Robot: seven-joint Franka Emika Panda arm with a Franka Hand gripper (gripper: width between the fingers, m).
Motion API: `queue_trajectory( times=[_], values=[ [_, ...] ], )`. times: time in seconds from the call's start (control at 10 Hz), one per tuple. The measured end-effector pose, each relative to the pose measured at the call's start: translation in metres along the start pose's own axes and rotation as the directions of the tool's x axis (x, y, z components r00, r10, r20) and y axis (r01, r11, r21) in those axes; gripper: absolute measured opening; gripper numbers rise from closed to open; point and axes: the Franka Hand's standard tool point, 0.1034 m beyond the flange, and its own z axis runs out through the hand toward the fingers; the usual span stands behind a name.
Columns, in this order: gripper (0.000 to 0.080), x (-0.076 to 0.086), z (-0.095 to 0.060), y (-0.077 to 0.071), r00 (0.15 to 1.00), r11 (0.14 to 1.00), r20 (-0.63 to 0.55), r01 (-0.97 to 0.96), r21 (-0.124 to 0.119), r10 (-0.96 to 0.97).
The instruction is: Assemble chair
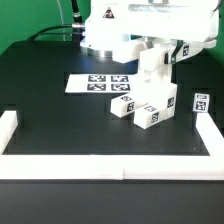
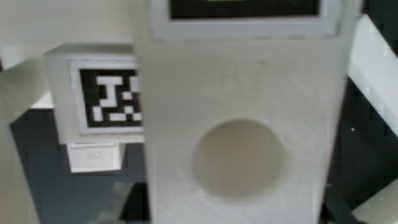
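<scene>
The chair is in separate white tagged pieces. My gripper (image 1: 158, 57) is shut on a long upright chair piece (image 1: 150, 72), held over the cluster at the table's middle. In the wrist view this piece (image 2: 240, 110) fills the frame as a flat white slab with an oval recess (image 2: 237, 152). Dark fingers (image 2: 150, 203) flank its sides. Below it, a low block (image 1: 122, 106) lies at the exterior view's left, a second block (image 1: 150, 116) in front and a third (image 1: 167, 101) at the right. A tagged face (image 2: 111, 96) shows behind the slab in the wrist view.
The marker board (image 1: 100, 82) lies flat behind the cluster, toward the exterior view's left. A small tagged part (image 1: 200, 101) stands alone at the right. White border rails (image 1: 110, 162) run along the table's front and sides. The arm's base (image 1: 105, 35) stands at the back.
</scene>
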Motion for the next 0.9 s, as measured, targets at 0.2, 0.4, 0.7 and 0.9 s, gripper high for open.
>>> queue_trajectory(
  times=[0.2,0.4,0.7,0.9],
  values=[
    [0.0290,0.000,0.000,0.000,1.000,1.000,0.000,0.003,0.000,-0.003],
    [0.0290,0.000,0.000,0.000,1.000,1.000,0.000,0.009,0.000,-0.009],
    [0.0290,0.016,0.002,-0.008,0.999,0.999,-0.014,0.031,0.007,-0.031],
    [0.0290,0.017,0.002,-0.009,0.999,0.999,-0.015,0.035,0.008,-0.035]
  ],
)
